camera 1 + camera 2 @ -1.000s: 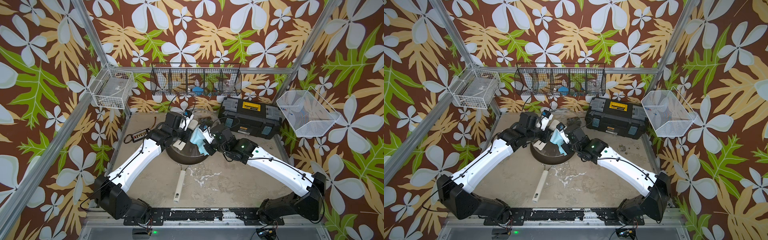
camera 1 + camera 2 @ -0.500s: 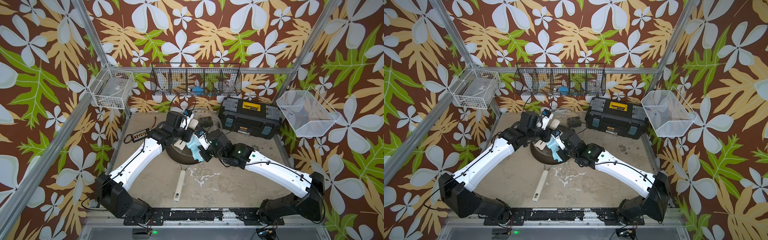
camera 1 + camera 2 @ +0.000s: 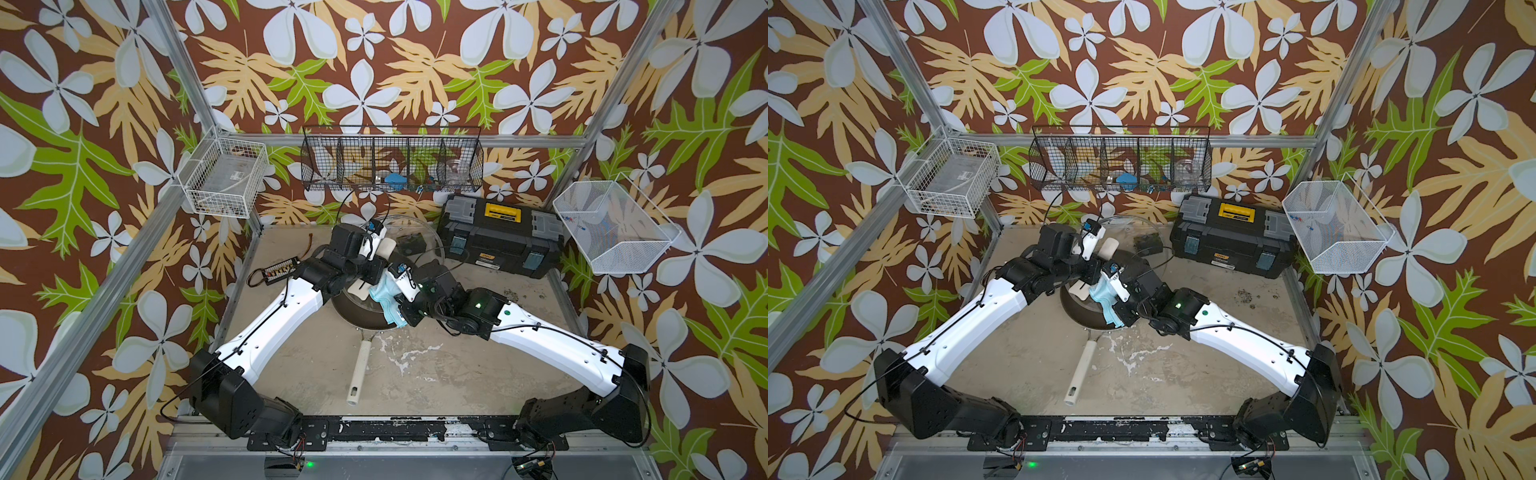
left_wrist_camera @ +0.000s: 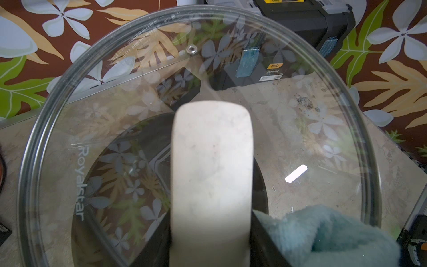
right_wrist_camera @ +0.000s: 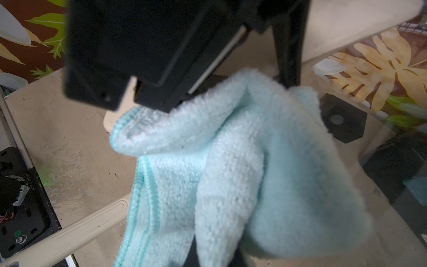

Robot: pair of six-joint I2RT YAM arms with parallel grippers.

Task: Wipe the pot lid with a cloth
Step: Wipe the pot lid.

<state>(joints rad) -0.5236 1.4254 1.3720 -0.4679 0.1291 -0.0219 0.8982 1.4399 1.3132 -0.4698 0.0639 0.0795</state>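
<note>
My left gripper [image 4: 211,245] is shut on the cream bar handle [image 4: 211,161] of the pot lid [image 4: 300,129]. It holds the clear glass lid tilted up above the dark pan; in both top views the rim [image 3: 419,232] [image 3: 1136,222] stands behind the arms. My right gripper [image 5: 208,256] is shut on the light blue cloth [image 5: 231,161]. The bunched cloth [image 4: 323,238] rests against the glass beside the handle, right next to the left gripper's fingers. From above, the cloth [image 3: 384,297] [image 3: 1106,301] hangs between the two wrists.
A dark frying pan [image 3: 357,316] sits under the lid, its cream handle [image 3: 358,374] pointing at the front edge. A black toolbox [image 3: 498,237] stands at the back right. A black wire rack [image 3: 390,166] and two white baskets [image 3: 224,183] [image 3: 611,226] hang on the walls. A small board [image 3: 280,270] with cables lies left.
My right gripper has dragged the cloth leftward and nearer across the lid, ending close to the handle and the left gripper. The left gripper keeps the lid in the same place.
</note>
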